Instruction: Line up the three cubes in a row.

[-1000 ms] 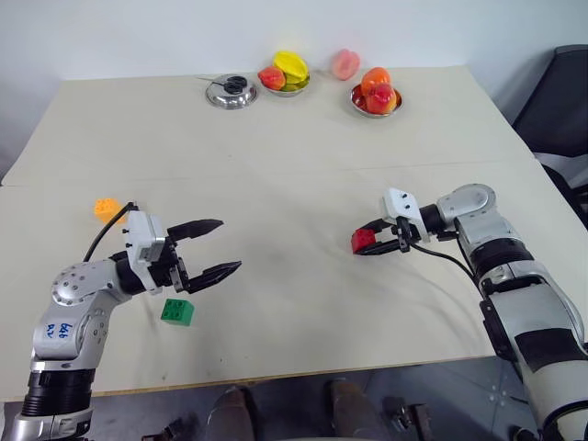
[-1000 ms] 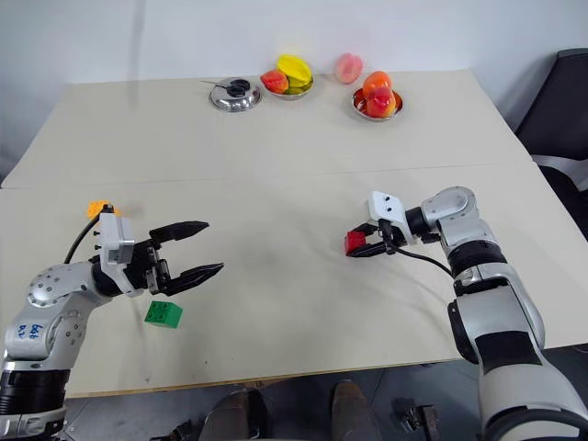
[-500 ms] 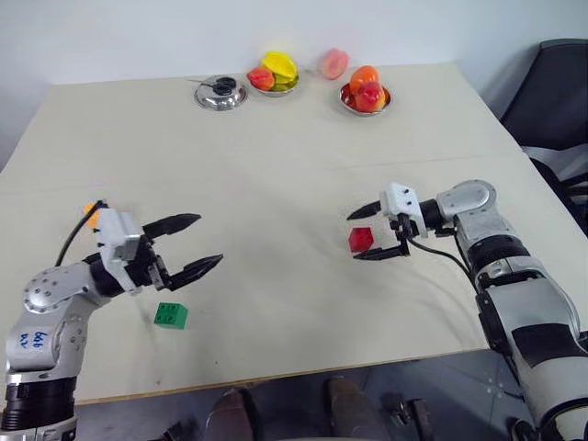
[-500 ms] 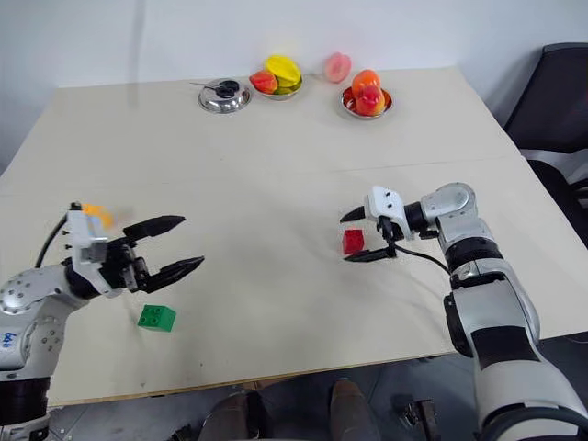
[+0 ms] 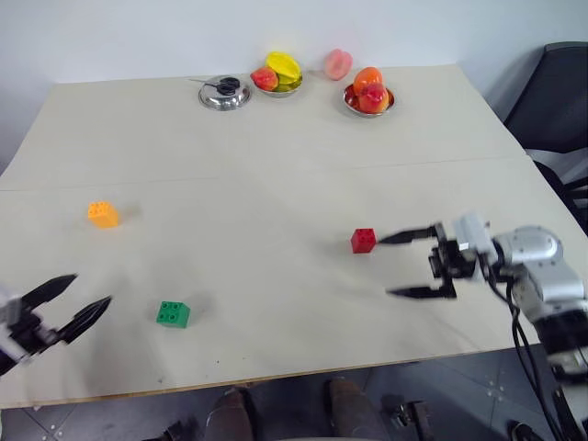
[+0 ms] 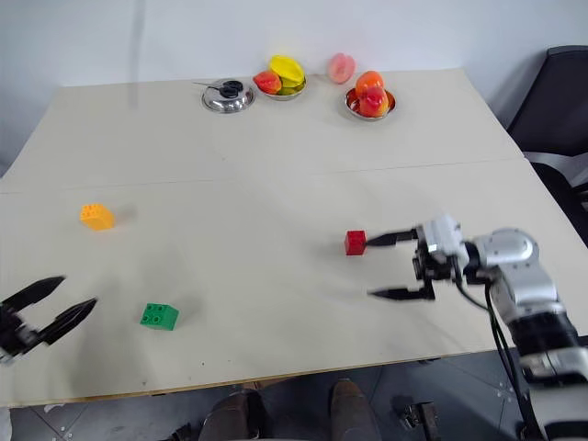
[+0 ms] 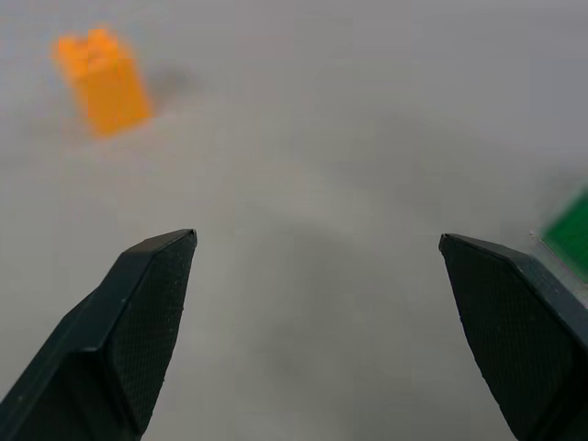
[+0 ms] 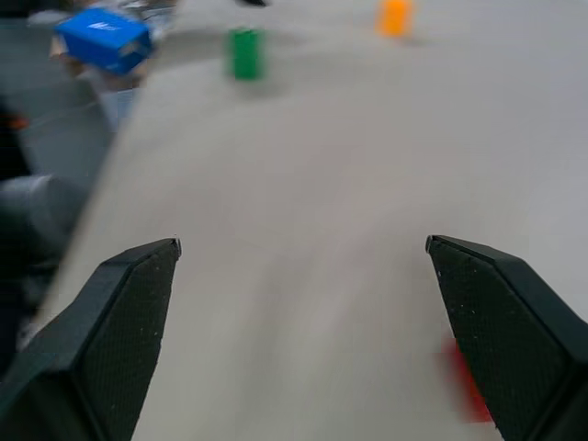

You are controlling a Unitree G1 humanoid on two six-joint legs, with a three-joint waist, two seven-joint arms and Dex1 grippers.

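Black left gripper (image 5: 62,310) fingers spread, empty, at the near left edge of the surface (image 5: 276,165). Orange-yellow cube (image 5: 103,214), green cube (image 5: 172,314) and red cube (image 5: 363,241) lie well apart, forming no row. Right gripper (image 5: 413,265) fingers spread, empty, beside the red one; lining up looks barely begun

The left gripper (image 5: 72,298) was held low at about eight o'clock with its two black fingers spread and empty, while the right gripper (image 5: 393,265), at about four o'clock, was pointed leftward with its fingers (image 5: 405,236) parted wide.
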